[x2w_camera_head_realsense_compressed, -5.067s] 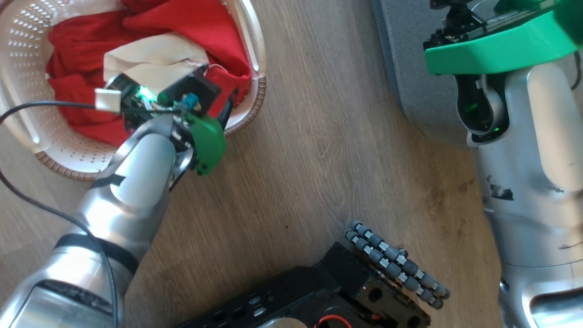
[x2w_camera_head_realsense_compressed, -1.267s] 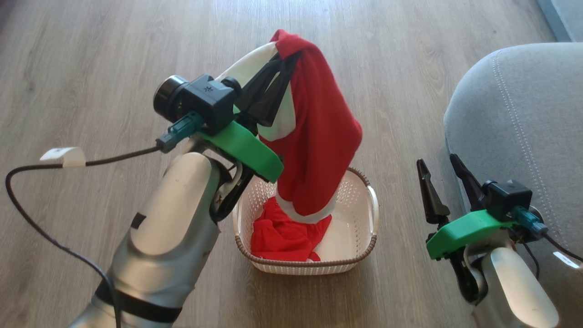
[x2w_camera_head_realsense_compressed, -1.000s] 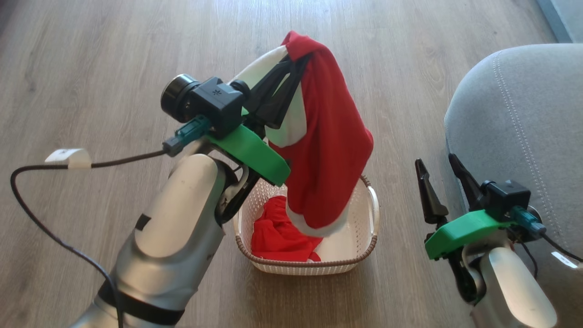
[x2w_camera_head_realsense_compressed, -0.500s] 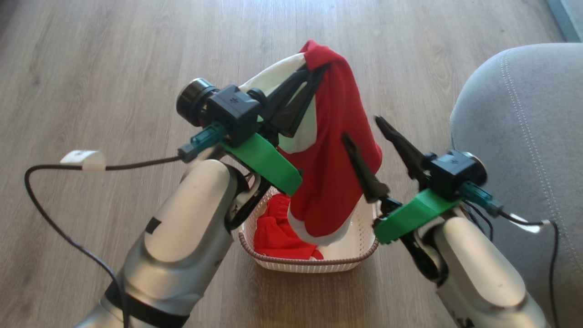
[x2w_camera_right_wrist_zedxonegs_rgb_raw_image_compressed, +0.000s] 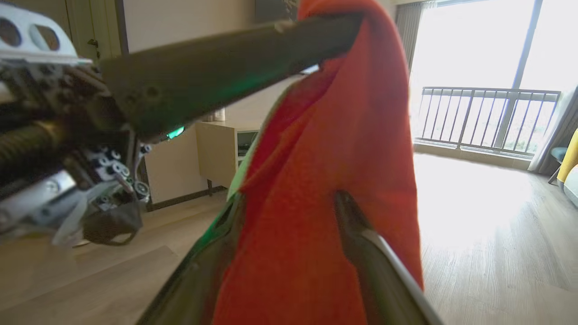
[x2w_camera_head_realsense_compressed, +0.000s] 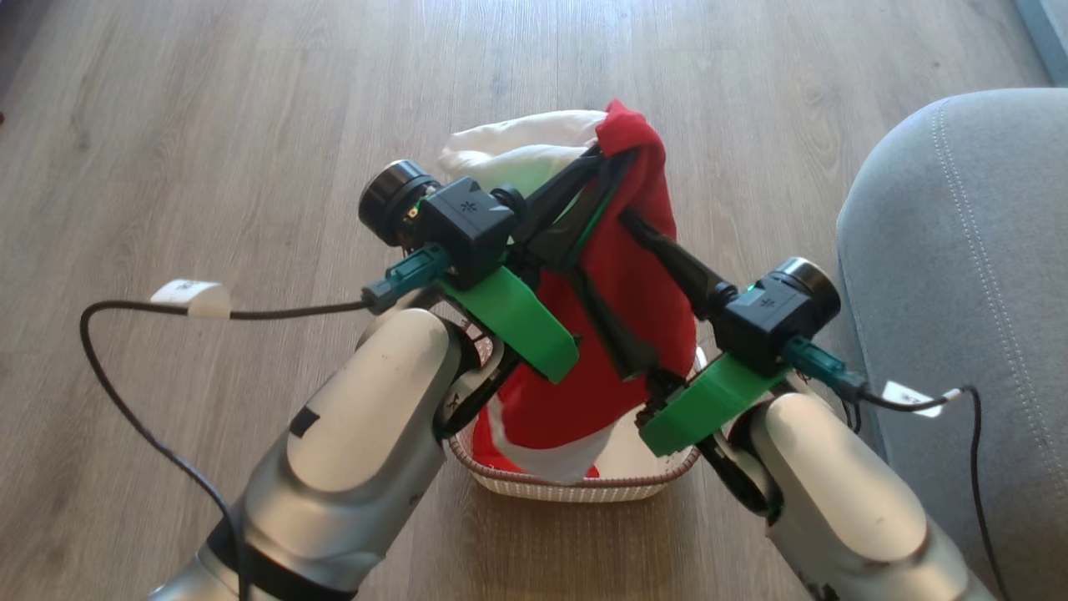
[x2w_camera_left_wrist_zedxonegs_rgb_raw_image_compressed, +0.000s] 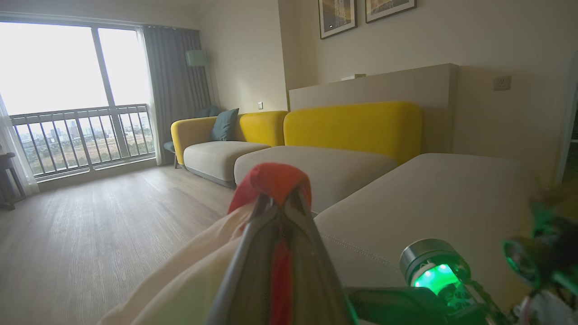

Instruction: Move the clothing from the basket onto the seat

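Observation:
The red clothing (x2w_camera_head_realsense_compressed: 642, 309) with its white part hangs from my left gripper (x2w_camera_head_realsense_compressed: 613, 152), which is shut on its top fold above the basket (x2w_camera_head_realsense_compressed: 576, 491). Its white-trimmed lower end still dips into the cream basket. My right gripper (x2w_camera_head_realsense_compressed: 601, 246) is open, one finger on each side of the hanging red fabric. In the left wrist view the left gripper (x2w_camera_left_wrist_zedxonegs_rgb_raw_image_compressed: 280, 192) pinches the clothing (x2w_camera_left_wrist_zedxonegs_rgb_raw_image_compressed: 275, 178). The right wrist view has the clothing (x2w_camera_right_wrist_zedxonegs_rgb_raw_image_compressed: 325, 189) between the spread right gripper (x2w_camera_right_wrist_zedxonegs_rgb_raw_image_compressed: 289, 198). The grey seat (x2w_camera_head_realsense_compressed: 959, 250) lies to the right, bare.
Wood floor (x2w_camera_head_realsense_compressed: 209, 125) surrounds the basket. A black cable with a white tag (x2w_camera_head_realsense_compressed: 190, 296) loops at the left. Yellow-backed sofas (x2w_camera_left_wrist_zedxonegs_rgb_raw_image_compressed: 352, 126) and a window with a railing (x2w_camera_left_wrist_zedxonegs_rgb_raw_image_compressed: 81, 131) are beyond the pale cushion (x2w_camera_left_wrist_zedxonegs_rgb_raw_image_compressed: 429, 194).
My right gripper has swung left and up from beside the seat to straddle the hanging clothing. The left gripper has carried the clothing much higher and rightward.

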Robot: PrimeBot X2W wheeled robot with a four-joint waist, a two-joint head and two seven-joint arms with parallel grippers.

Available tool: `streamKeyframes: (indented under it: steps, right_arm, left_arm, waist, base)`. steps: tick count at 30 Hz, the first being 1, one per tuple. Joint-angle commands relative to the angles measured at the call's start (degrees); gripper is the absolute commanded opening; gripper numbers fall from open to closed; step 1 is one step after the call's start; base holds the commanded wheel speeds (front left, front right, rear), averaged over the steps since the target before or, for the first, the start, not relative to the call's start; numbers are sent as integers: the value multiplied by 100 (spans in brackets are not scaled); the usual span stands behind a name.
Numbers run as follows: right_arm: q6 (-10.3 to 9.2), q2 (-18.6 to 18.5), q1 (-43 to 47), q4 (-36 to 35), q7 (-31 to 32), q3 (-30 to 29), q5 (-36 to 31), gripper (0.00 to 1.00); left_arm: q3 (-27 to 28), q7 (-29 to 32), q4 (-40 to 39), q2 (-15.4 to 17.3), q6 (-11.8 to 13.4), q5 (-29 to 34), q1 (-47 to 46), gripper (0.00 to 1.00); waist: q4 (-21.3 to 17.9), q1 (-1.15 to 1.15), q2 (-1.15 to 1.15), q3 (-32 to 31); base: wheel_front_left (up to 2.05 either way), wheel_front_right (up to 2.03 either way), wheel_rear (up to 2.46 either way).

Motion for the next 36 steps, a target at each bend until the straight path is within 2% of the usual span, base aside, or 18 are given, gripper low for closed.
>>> streamKeyframes:
  steps: [1,15,17,21,28,29,30,31,36]
  right_arm:
    - [-1,112,-200,-53,-37,35,-85,100]
    - [-1,385,-363,1876,-37,-53,-201,100]
    - [-1,401,-418,2043,-37,-52,-124,0]
    - [-1,417,-488,2049,-37,-163,4,0]
    - [-1,343,-289,1562,-37,-407,13,0]
    - [-1,326,-247,1518,-37,-434,13,0]
    - [-1,313,-207,1472,-37,-481,18,0]
    - [-1,299,-170,1423,-37,-529,17,0]
    - [-1,223,-15,1147,-37,-876,33,0]
  left_arm:
    - [180,-71,-232,53,30,-30,-276,0]
    - [-143,-71,-341,53,58,-213,-271,0]
    - [-192,-71,-341,53,57,-239,-254,0]
    - [-253,-71,-256,53,55,-264,-198,0]
    - [-193,-71,-192,53,69,-248,-84,0]
    - [-187,-71,-174,53,69,-242,-57,25]
    - [-191,-71,-123,53,67,-256,-21,88]
    - [-190,-71,-68,53,64,-260,3,100]
    - [-172,-71,248,53,45,-145,47,100]
  waist:
    - [-2,0,0,-6]
    - [125,0,0,-48]
    - [148,0,0,-47]
    - [177,0,0,-34]
    - [118,0,0,-36]
    - [105,0,0,-39]
    - [90,0,0,-45]
    - [70,0,0,-44]
    - [-57,0,0,18]
  base:
    - [0,0,0]
    - [0,0,0]
    - [0,0,0]
    - [0,0,0]
    - [0,0,0]
    - [0,0,0]
    - [0,0,0]
    - [0,0,0]
    - [0,0,0]
